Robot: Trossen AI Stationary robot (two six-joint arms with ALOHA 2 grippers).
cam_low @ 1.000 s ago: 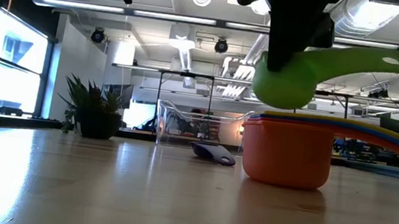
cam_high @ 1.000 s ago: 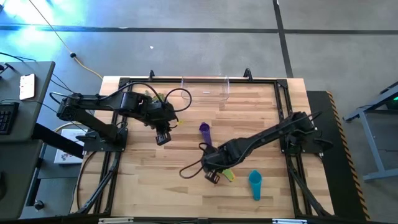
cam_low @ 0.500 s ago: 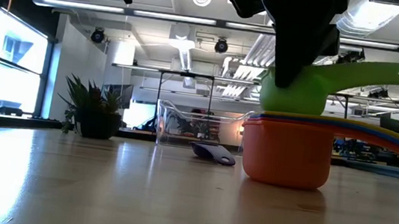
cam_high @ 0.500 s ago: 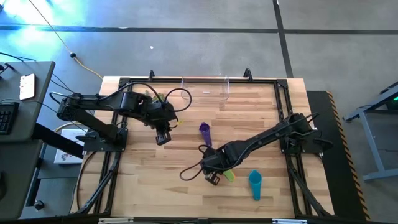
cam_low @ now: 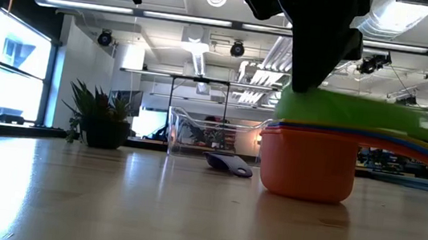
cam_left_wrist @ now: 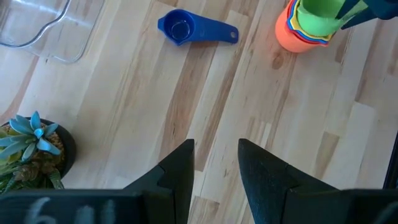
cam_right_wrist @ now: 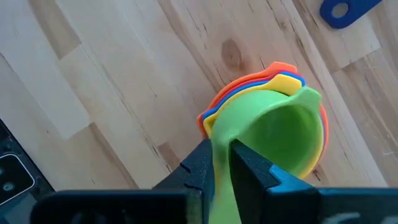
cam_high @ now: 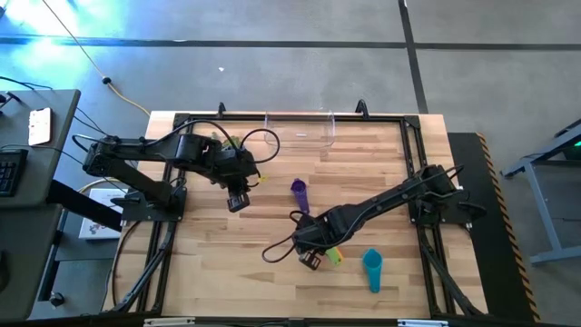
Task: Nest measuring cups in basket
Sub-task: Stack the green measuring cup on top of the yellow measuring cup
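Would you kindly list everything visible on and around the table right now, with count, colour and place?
Green cup: one, green, sunk into the top of the stack, its handle in the right gripper.
Stack: orange cup at the bottom, with red, yellow and blue rims above it, near the table's front.
Purple cup: one, mid-table.
Teal cup: one, near the front edge.
Basket: one, clear, back edge.
Plant: one, green, back left.
Left gripper: open, idle at left.
Right gripper: opening on the green cup's handle.

Bright overhead strip lights; window glare left of the plant [cam_low: 100, 123]; green cup [cam_low: 352, 115] smeared with motion blur.
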